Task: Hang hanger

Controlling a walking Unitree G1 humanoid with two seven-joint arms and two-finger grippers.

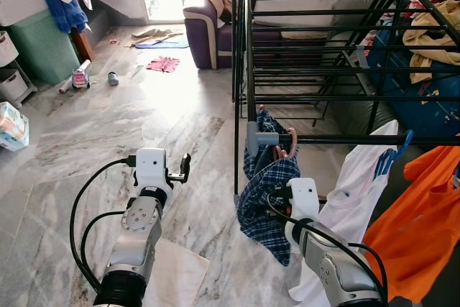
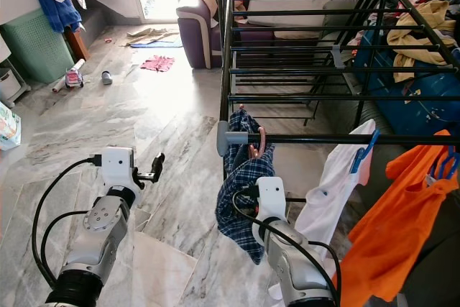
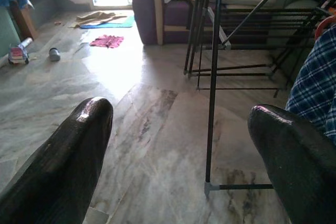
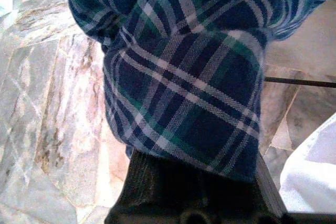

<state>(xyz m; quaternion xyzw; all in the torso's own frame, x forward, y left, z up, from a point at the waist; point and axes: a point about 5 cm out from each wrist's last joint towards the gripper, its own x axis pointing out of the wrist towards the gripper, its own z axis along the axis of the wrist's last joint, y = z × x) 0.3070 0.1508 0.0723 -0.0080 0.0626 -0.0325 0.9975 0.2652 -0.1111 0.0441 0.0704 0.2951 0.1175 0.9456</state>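
A pinkish hanger (image 1: 289, 145) carrying a blue plaid shirt (image 1: 264, 199) hooks the drying rack's (image 1: 248, 48) front rail near its left corner; the right gripper's (image 4: 194, 203) state cannot be told, the left gripper (image 3: 181, 156) spread wide.

Head cameras look forward and down over a marble floor (image 1: 108, 134) toward a black drying rack (image 1: 323, 34).

Both eye views share the rack from 12 to 3 o'clock, the purple sofa (image 2: 198, 23) near 12 and both silver arms at the bottom edge. The left wrist view sits low, looking along its two black fingers (image 3: 63, 161) across the floor to the same sofa and rack legs. The right wrist view is pressed close against a blue plaid shirt (image 4: 194, 77), floor behind.
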